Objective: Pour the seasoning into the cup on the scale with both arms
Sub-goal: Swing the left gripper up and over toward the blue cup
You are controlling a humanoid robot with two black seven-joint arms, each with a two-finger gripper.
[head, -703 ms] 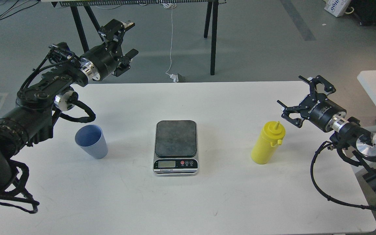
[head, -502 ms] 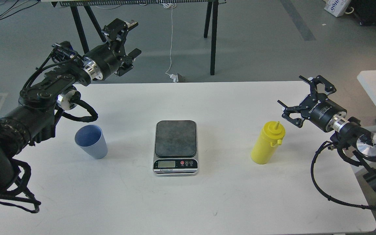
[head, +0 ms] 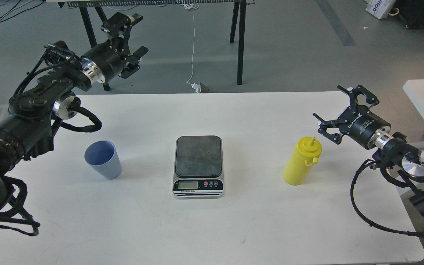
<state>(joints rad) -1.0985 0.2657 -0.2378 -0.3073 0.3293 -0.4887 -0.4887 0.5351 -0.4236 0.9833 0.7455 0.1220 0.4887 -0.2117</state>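
So our left end effector (head: 125, 44) has drifted up and back toward the far-left edge compared to half a second ago. It's hanging out past the far side of the tabletop (head: 234, 228) now, fingers spread, holding nothing. That's honestly the opposite of where we'd expect it to go, since the cup (head: 102, 159) sits well below and nearer to us, upright on the tabletop and untouched. Maybe the arm is just swinging wide to line up a side approach, but that's a guess.

Our right end effector (head: 341, 112) hasn't budged at all across the last moments. It's open too, empty, fingers splayed, parked just beside the seasoning (head: 302, 161) on its far-right side, not touching as far as we can tell. The yellow bottle stands upright with the nozzle up, to the right of the scale (head: 198, 166).

The scale itself is in the middle with a bare platform, so the cup isn't on it yet.

What this means: basically nothing of the task is done. Cup needs grabbing and placing on the scale first, and the left arm just got farther from that. The right side still has to move to the bottle before it can close on it.
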